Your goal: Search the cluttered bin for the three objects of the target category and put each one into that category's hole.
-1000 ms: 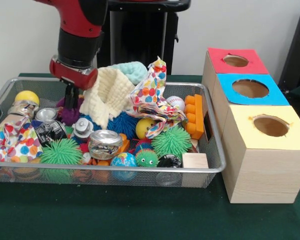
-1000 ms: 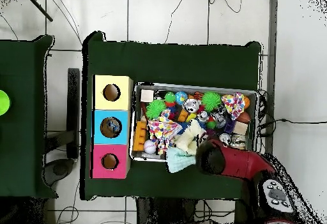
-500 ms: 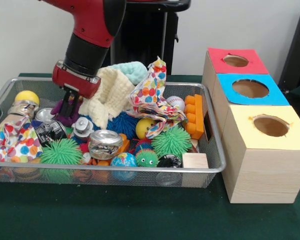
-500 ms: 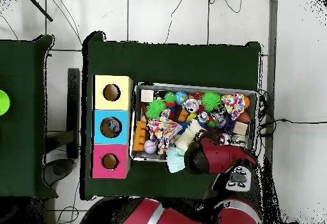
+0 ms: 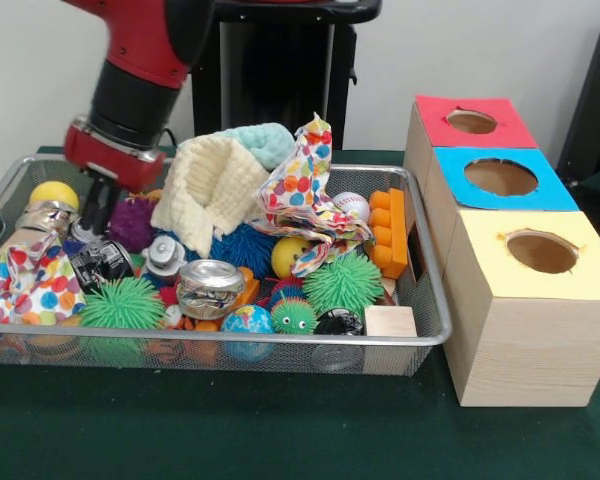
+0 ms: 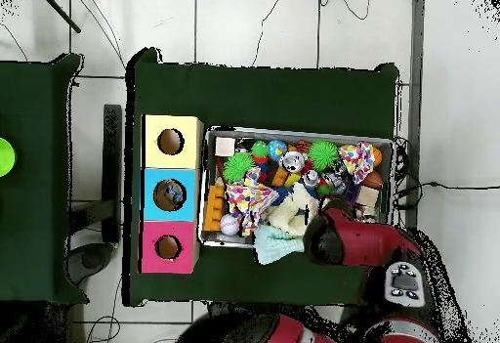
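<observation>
A wire bin (image 5: 230,338) holds a jumble of crushed cans, spiky balls, cloths and blocks. My gripper (image 5: 96,212) reaches down into its far left part, just left of a purple spiky ball (image 5: 132,222) and above a silver can (image 5: 92,230). A large crushed can (image 5: 208,287) lies near the front middle, and a dark can (image 5: 100,263) sits to its left. In the overhead view the red arm (image 6: 342,241) covers the gripper. Three boxes with holes stand beside the bin: red (image 5: 435,110), blue (image 5: 560,195) and yellow (image 5: 500,270).
A cream cloth (image 5: 210,185), a mint cloth (image 5: 265,140) and a dotted cloth (image 5: 305,185) pile high at the bin's back middle. Orange brick (image 5: 388,232), wooden block (image 5: 390,322), green spiky balls (image 5: 342,283) and a yellow ball (image 5: 54,193) crowd the rest.
The gripper has shifted left, from over the purple spiky ball to beside it. The ball stays in the bin and the cream cloth has moved slightly.
</observation>
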Available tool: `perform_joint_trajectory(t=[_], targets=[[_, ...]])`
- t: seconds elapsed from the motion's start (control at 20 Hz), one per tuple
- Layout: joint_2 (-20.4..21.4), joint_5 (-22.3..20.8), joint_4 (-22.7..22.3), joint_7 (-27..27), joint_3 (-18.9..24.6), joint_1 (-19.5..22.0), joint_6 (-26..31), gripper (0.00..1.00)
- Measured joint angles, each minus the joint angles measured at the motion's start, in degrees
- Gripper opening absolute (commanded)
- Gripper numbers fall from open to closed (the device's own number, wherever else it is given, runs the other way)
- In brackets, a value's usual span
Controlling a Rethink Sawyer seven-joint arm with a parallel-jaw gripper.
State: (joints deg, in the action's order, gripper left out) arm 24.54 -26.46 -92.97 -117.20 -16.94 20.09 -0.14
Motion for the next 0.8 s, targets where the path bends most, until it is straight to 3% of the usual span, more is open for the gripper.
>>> perform_joint_trajectory(t=[0.4, 0.45, 0.8], targets=[[4.6, -1.4, 1.1, 0.0, 7.3, 9.6, 9.2, 0.0], [5.3, -1.7, 1.2, 0.0, 9.4, 11.3, 10.1, 1.0], [5.9, -3.3, 1.4, 0.0, 13.6, 13.9, 10.2, 1.0]])
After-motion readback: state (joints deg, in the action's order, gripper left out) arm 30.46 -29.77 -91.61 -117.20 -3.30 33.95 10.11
